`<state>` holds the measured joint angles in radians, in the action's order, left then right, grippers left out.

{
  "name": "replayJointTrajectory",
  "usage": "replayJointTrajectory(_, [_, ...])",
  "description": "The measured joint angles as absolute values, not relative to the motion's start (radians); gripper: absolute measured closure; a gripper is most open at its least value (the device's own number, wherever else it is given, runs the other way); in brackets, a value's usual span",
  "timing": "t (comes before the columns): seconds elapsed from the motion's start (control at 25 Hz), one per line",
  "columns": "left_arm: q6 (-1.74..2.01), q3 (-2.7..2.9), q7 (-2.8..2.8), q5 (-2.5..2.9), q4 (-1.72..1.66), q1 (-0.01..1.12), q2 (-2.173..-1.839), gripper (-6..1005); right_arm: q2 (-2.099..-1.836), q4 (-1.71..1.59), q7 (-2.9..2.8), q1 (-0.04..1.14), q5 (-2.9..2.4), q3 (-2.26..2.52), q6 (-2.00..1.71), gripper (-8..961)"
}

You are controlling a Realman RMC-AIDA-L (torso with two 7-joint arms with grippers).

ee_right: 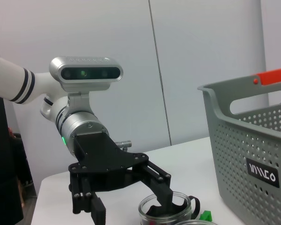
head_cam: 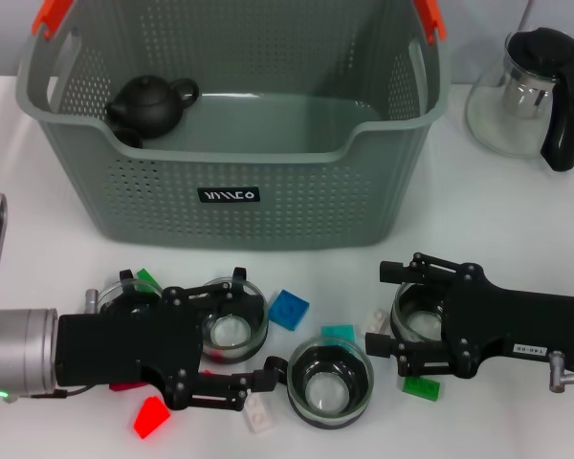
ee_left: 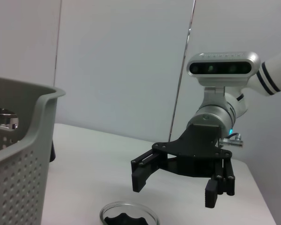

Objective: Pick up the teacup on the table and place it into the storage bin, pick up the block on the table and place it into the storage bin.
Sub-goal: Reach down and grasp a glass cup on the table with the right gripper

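Head view: in front of the storage bin (head_cam: 239, 143), left gripper (head_cam: 237, 335) wide open above a teacup (head_cam: 231, 330), right gripper (head_cam: 394, 316) wide open above another (head_cam: 416, 317).

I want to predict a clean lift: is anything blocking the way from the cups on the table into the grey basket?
Only the basket's own front wall, which stands between the glass cups and its inside. A black teapot sits in its far left corner; the rest of the floor is bare. Both grippers, left and right, are open, low over the cups.
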<state>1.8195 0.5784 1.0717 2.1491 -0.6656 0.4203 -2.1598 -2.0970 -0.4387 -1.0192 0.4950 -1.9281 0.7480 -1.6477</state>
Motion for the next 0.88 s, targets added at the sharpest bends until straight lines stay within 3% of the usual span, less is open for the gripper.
replayJointTrajectory(0.6, [1.82,0.57,1.077,2.149,-0.668,0.42,-2.157,155,-2.097,-0.439,-1.018,0.498,-1.931,0.742,-1.645,11])
replayJointTrajectory(0.88, [1.896,0.427,1.074,2.15,-0.7,0.38,-2.133,156,-2.092,-0.45,-1.04,0.494,-1.955,0.752,-1.647,10])
